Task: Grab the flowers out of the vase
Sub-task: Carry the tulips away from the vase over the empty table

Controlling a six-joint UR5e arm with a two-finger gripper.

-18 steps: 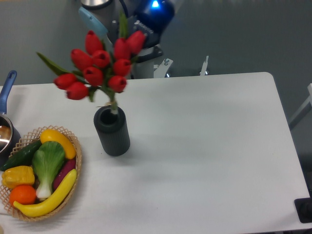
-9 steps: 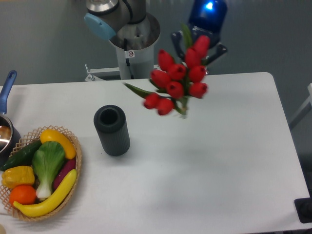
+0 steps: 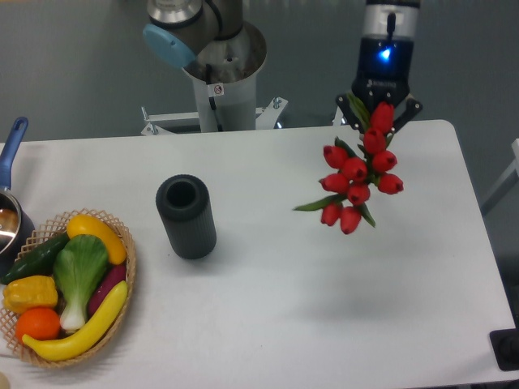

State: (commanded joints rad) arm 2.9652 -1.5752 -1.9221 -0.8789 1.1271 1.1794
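**Flowers out of vase, held in my grip**

So, left to right. A pot [image 3: 10, 212] with a blue handle sits at the far left edge, only partly in view. Next to it is a wicker basket [image 3: 127, 261] of produce: banana, bell pepper, orange, cucumber, a leafy green. None of it is my concern.

Right of the basket stands the vase [image 3: 186, 216], upright on the table [image 3: 268, 324], mouth open and empty. No stems left in it.

Well apart from the vase, off to its right and near the table's back right corner, are the flowers [image 3: 355, 185]. They're in the air, not touching the tabletop, with a faint shadow on the surface below.

My gripper [image 3: 379, 111] is behind the bunch, fingers closed in around it. The buds hide the exact contact, so I can't say which part I'm pinching.

Key geometry: the bunch sticks out from the gripper, towards the camera. Its long axis runs down and slightly left in the view, with one leaf sticking out to the left. The blooms lie over and in front of my fingers.

My read: the lift is done and the vase is cleared. Main risk is the bunch swinging or slipping.
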